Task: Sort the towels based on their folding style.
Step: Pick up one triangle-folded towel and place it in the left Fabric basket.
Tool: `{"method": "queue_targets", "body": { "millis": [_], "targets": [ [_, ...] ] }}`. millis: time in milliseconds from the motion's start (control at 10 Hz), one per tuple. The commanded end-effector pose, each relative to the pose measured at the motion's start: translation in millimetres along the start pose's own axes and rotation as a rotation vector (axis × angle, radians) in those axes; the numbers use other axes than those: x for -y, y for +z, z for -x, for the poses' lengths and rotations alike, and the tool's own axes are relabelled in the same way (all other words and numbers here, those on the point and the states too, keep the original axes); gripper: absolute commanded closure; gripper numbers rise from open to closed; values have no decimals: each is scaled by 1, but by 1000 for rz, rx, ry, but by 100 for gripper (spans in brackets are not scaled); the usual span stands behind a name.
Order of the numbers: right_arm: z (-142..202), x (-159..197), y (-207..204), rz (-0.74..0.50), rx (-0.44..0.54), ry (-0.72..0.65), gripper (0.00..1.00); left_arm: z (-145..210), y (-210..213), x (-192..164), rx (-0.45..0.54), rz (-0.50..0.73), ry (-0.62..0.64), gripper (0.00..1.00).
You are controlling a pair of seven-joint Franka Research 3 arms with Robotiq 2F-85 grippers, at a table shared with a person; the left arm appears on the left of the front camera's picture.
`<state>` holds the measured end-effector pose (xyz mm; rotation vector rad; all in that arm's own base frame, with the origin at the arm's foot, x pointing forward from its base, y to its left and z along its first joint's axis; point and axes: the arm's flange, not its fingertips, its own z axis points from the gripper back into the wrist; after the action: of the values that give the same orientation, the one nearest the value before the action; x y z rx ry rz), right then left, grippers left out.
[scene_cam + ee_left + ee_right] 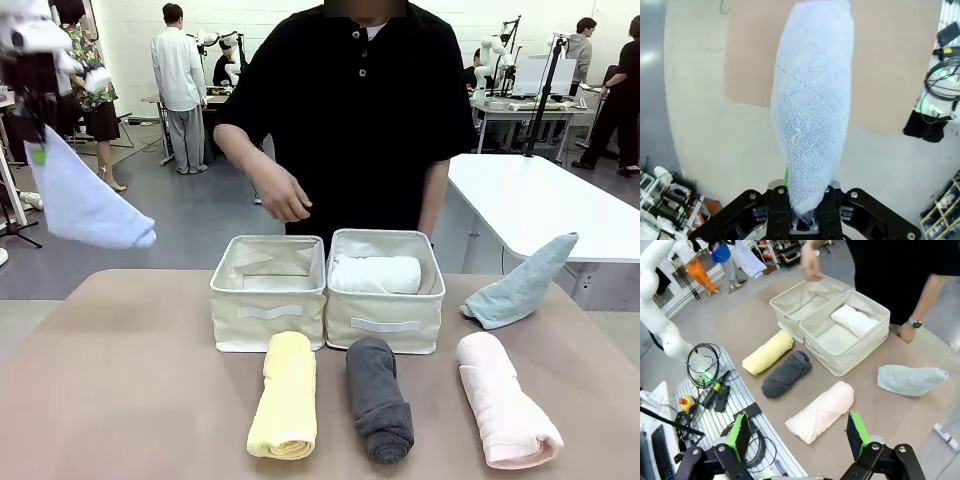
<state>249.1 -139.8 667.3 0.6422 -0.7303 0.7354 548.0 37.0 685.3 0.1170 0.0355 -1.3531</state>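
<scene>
well, from the front, the left gripper (38, 150) hangs high at the table's left edge, clamped on the narrow tip of the periwinkle towel (88, 208), which dangles below it in the air, well apart from the tabletop. the white towel (376, 274) lies rolled in the right bin (385, 325), so the left bin (268, 310) looks like the triangle's place. the person's hand (282, 195) hovers just above that bin, and a drop now could bump it. the yellow towel (285, 395), grey towel (380, 400) and pink towel (505, 400) lie rolled in a row before the bins. the teal towel (520, 285) lies to the right of the bins.

from the left wrist, the fingers pinch only the towel's tip. that hold is slim, i judge. a quick swing might let the cloth slip, or its fold might open, and then its style would be hard to read. the wrist points straight down, with the table (885, 60) far below.

from the right wrist, the right gripper (800, 432) stands wide apart and empty, held high and tilted toward the pink roll, with the bins beyond.
</scene>
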Motion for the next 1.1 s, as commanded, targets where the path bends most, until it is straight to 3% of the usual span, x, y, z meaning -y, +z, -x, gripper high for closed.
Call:
{"method": "queue_targets", "body": {
  "millis": [0,100,200,400,600,1000],
  "targets": [
    [-2,0,-1,-17,22,16,0,9,2,14,-9,-19,54,98],
    [-2,0,-1,-17,22,16,0,20,2,18,15,-18,54,98],
    [-2,0,-1,-17,22,16,0,33,-7,17,-33,-2,60,98],
    [-2,0,-1,-17,22,16,0,116,-10,56,-28,53,22,98],
    [-2,0,-1,-17,22,16,0,163,-8,104,24,7,93,98],
    [-2,0,-1,-17,22,16,0,169,-4,109,39,4,162,98]
  ]
}}
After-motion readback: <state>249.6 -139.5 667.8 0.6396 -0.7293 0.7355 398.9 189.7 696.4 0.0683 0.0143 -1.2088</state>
